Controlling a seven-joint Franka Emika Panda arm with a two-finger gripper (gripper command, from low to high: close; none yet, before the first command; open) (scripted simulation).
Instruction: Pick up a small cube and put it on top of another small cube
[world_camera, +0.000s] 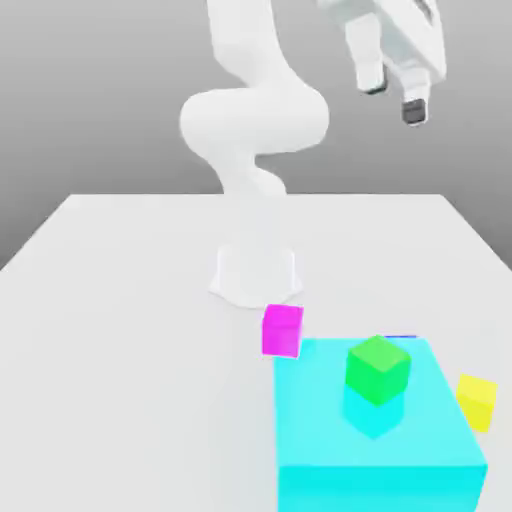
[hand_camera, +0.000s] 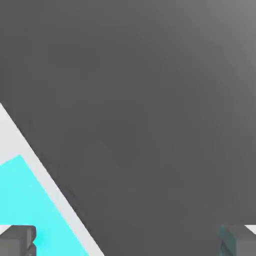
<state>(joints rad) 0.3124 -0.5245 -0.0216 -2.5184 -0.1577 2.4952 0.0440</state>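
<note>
In the exterior view the small dark blue cube (world_camera: 400, 338) shows just a sliver behind the far edge of the big cyan block (world_camera: 330, 420), which also carries a green cube (world_camera: 378, 369) on top, with a magenta cube (world_camera: 282, 330) touching its far corner and a yellow cube (world_camera: 477, 401) just beside it on the exterior view's right. The gripper (world_camera: 393, 99) hangs high above that block, well apart from the blue cube, fingers spread and empty. In the hand view the two fingertips (hand_camera: 18, 241) stand wide apart, grasping nothing, over a corner of the cyan block and the white table (hand_camera: 30, 145).
</note>
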